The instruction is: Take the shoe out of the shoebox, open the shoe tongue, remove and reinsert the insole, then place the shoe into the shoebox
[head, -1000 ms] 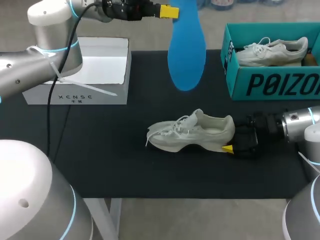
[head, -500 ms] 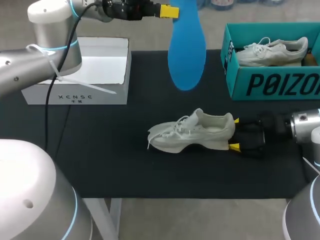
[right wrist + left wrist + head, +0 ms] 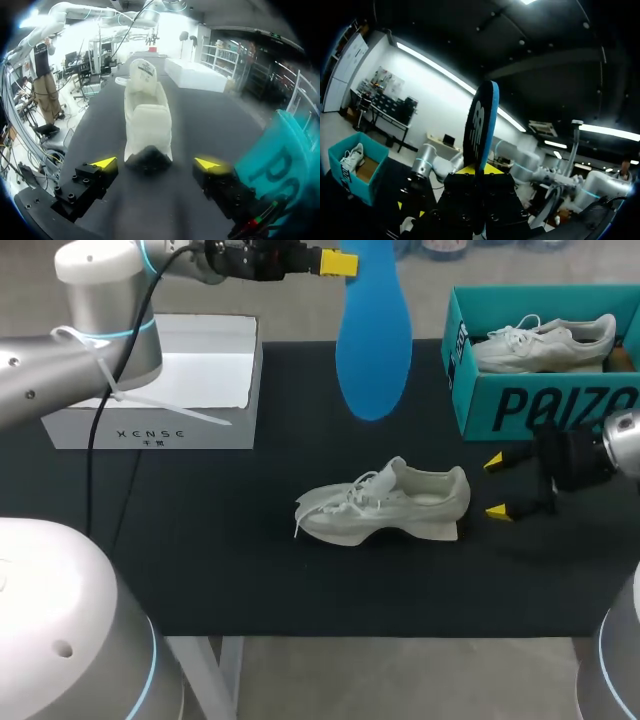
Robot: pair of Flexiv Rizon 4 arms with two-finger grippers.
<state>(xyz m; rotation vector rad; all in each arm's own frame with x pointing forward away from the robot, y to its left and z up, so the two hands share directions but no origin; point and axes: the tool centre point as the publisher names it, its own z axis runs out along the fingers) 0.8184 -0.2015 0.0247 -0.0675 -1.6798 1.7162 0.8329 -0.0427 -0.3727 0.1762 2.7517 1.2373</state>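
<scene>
A white shoe [image 3: 385, 505] lies on its sole in the middle of the black mat, heel to the right. My right gripper [image 3: 498, 487] is open just right of the heel, apart from it; in the right wrist view the shoe [image 3: 146, 120] lies ahead of that gripper [image 3: 157, 163], heel nearest. My left gripper [image 3: 340, 262] is held high over the table's far edge, shut on a blue insole [image 3: 372, 335] that hangs downward. In the left wrist view the insole [image 3: 482, 126] stands upright between the fingers. The teal shoebox [image 3: 535, 405] at the back right holds a second white shoe [image 3: 545, 342].
A white shoebox [image 3: 165, 385] stands open at the back left of the mat, white box [image 3: 195, 75] beyond the shoe in the right wrist view. The teal box [image 3: 282, 160] is close beside my right gripper. The mat's front part is bare.
My right gripper has drawn back to the right from the shoe's heel, still wide open. The shoe stays put. The left arm with the insole has not moved.
</scene>
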